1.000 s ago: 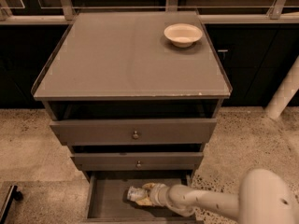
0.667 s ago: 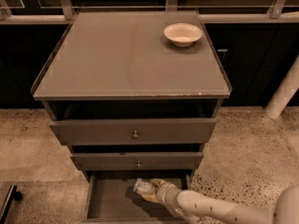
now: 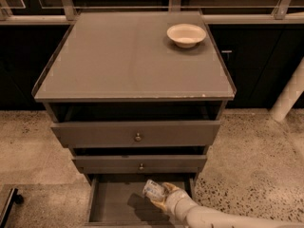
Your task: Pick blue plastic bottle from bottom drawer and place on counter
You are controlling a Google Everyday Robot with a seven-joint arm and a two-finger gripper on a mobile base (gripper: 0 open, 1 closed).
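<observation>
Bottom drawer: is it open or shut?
Open. The bottom drawer is pulled out, its floor showing; the pincer holds the blue plastic bottle over it.

Gripper (image 3: pixel 159 194) low down, clamped, arm (image 3: pixel 213 217) outstretched

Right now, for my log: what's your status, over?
Gripper shut on blue plastic bottle, at open bottom drawer. Bottle not yet on counter. Cream bowl sits on counter's far right corner.

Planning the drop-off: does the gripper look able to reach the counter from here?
Probably yes: the gripper, jaws shut on the blue plastic bottle over the bottom drawer, sits forward of the upper drawers; only a bowl occupies the counter.
</observation>
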